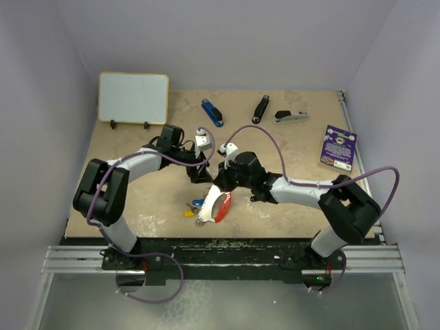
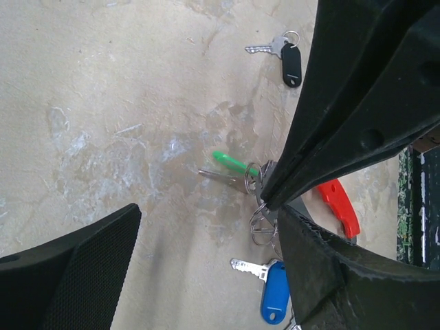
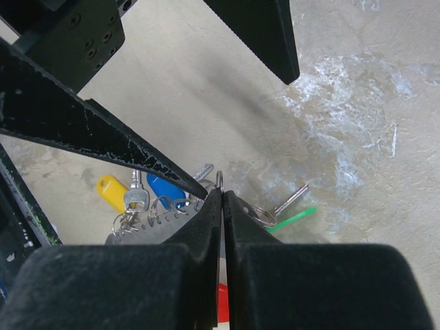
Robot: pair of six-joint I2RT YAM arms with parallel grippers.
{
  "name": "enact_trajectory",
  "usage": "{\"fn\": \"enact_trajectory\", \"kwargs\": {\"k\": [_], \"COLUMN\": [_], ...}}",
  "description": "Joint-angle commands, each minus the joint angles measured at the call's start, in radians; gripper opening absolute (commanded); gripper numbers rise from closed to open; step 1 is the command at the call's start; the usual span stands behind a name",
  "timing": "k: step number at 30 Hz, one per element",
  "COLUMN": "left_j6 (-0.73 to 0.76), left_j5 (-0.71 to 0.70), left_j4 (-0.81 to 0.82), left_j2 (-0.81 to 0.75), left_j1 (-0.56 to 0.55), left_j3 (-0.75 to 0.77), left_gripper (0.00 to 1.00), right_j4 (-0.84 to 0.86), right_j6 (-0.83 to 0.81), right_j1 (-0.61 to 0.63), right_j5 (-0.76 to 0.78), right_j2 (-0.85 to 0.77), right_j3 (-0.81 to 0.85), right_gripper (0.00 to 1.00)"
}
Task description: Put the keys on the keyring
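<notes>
The keyring's thin silver ring (image 3: 219, 181) is pinched between my right gripper's (image 3: 221, 194) shut fingers. Its red fob (image 2: 340, 206) lies just in front, also seen from the top (image 1: 221, 207). A green key (image 2: 234, 163) and a bare metal key hang on rings beside the pinch. A blue key (image 2: 271, 292) and a yellow key (image 3: 113, 192) lie close by on the table. A black-headed key (image 2: 289, 62) lies apart. My left gripper (image 2: 210, 220) is open and empty, and one finger (image 2: 330, 275) is right beside the ring. The right gripper's tip also shows in the left wrist view (image 2: 269, 201).
A blue stapler (image 1: 212, 113), a black stapler (image 1: 260, 108) and a grey stapler (image 1: 290, 117) lie at the back. A purple card (image 1: 338, 147) is at the right edge. A whiteboard (image 1: 133, 97) stands at the back left. Both arms meet at the table's middle.
</notes>
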Motion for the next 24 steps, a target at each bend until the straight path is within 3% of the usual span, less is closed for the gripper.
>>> {"fn": "enact_trajectory", "kwargs": {"k": [1, 17, 24], "left_j6": [0.047, 0.222, 0.218], "left_j5": [0.081, 0.185, 0.238], "left_j4": [-0.022, -0.174, -0.151], "left_j2": [0.023, 0.011, -0.001], "left_j1": [0.001, -0.001, -0.001], "left_j3": [0.049, 0.093, 0.098], "left_gripper": [0.82, 0.79, 0.79], "right_j4": [0.055, 0.02, 0.002], "right_j6": [0.001, 0.005, 0.001], "right_j1": [0.006, 0.006, 0.006], "right_j5": [0.016, 0.013, -0.011], "right_j2": [-0.042, -0.137, -0.168], "right_j3": [-0.012, -0.04, -0.043], "right_gripper": [0.0, 0.0, 0.0]}}
